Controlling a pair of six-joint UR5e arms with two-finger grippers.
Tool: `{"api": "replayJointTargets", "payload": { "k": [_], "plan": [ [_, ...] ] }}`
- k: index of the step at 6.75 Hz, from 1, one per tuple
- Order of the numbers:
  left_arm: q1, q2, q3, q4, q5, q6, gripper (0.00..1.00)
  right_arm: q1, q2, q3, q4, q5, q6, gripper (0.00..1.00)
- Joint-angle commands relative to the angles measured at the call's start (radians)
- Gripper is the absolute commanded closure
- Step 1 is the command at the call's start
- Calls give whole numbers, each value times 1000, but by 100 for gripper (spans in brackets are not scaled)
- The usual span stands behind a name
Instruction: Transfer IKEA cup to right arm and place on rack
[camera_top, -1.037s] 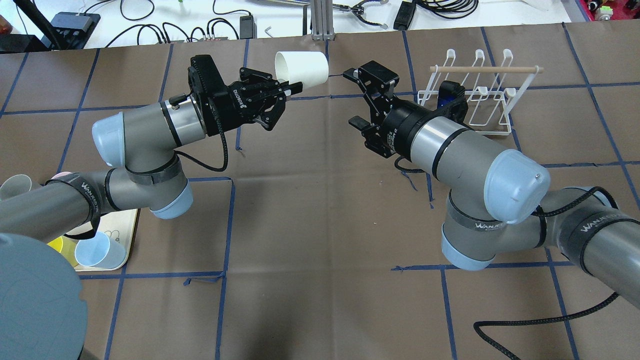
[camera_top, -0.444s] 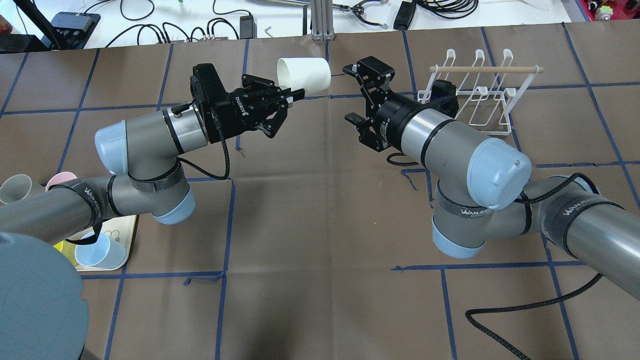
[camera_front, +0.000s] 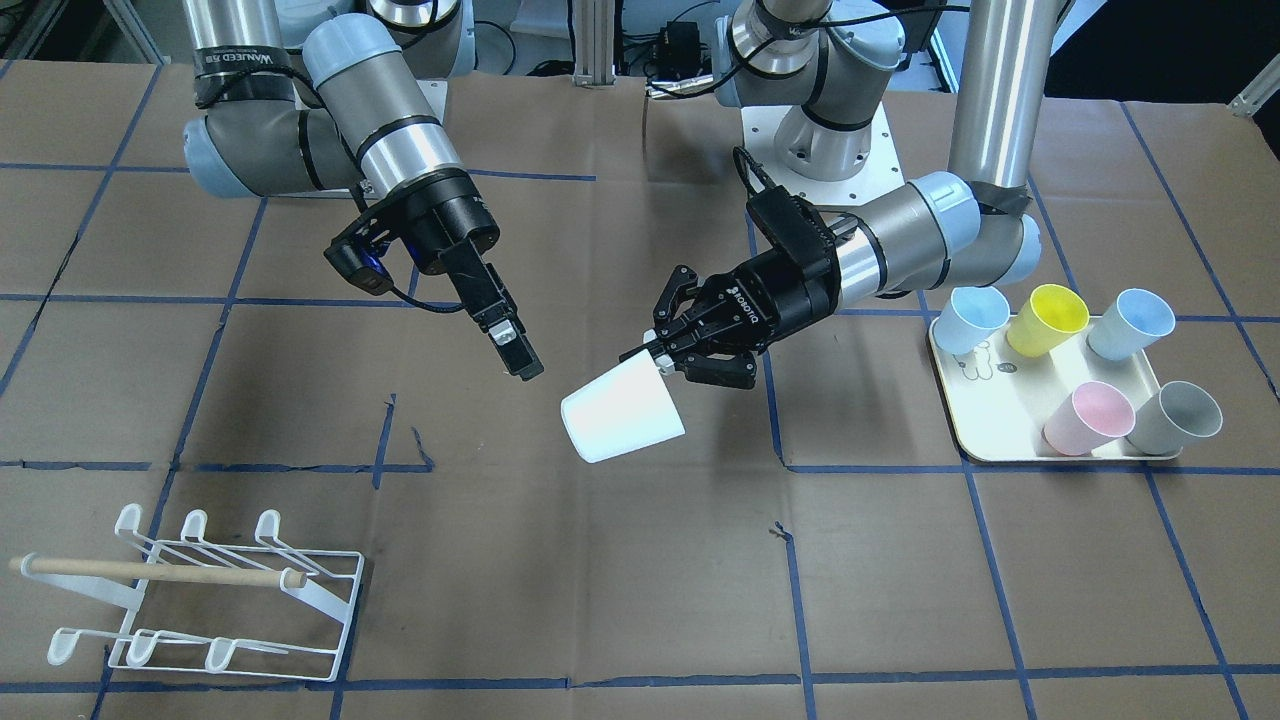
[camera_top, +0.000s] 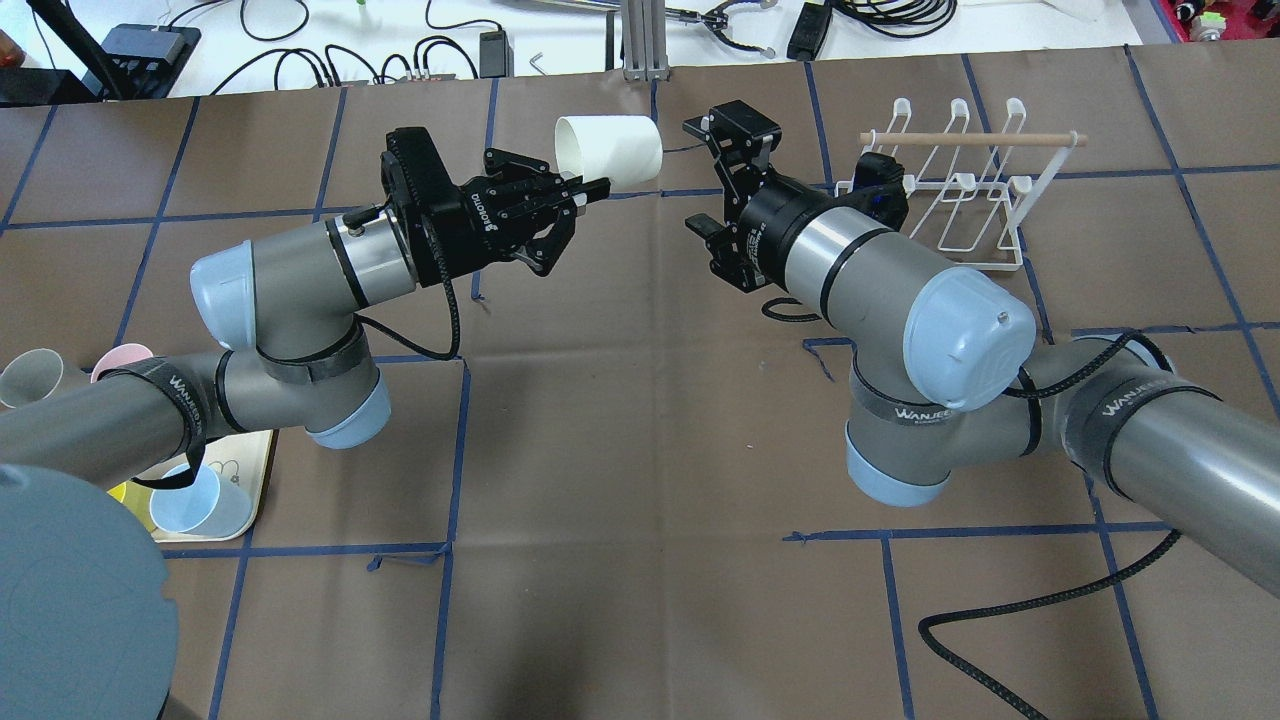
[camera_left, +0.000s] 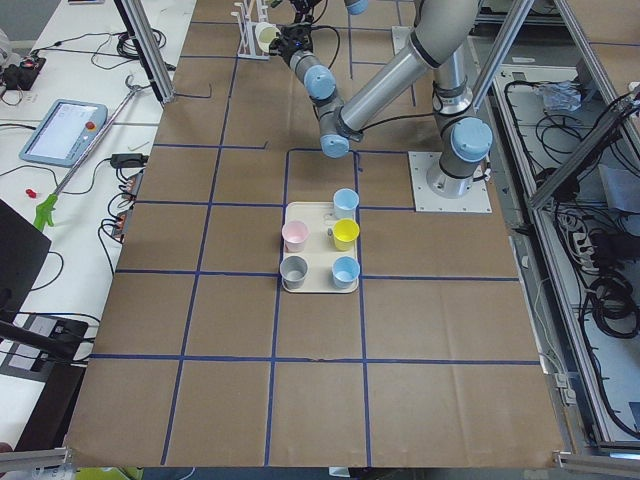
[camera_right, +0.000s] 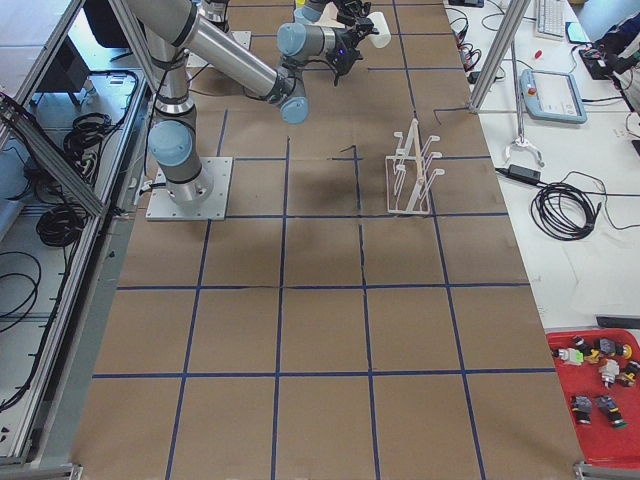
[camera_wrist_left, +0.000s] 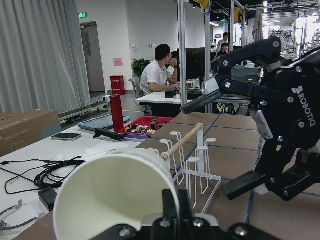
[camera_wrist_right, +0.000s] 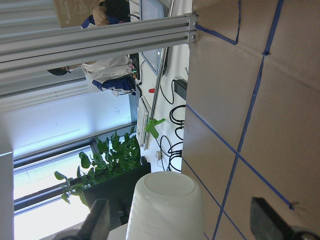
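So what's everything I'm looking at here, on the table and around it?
white cup: one, white, held in mid-air, centre of the scene
rack: one, white wire with wooden dowel, on the table
tray: one, cream, far end from the rack
pale blue cups: two, on the tray
yellow cup, pink cup, grey cup: one each, on the tray
table cover: brown, blue tape grid
red bin: one, small parts, beside the table
left arm, right arm: silver-grey
left end effector: black, shut on the white cup's rim
right end effector: black, open, near the cup's base
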Motion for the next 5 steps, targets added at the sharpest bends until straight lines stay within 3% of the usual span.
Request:
{"api": "replayJointTargets", "payload": {
  "k": [1,5],
  "plan": [
    [0,0,0,0,1,0,92,40,49,-53,-1,-43,15,0],
    [1,0,2,0,1,0,92,67,119,-125,-7,-41,17,0]
  ]
}}
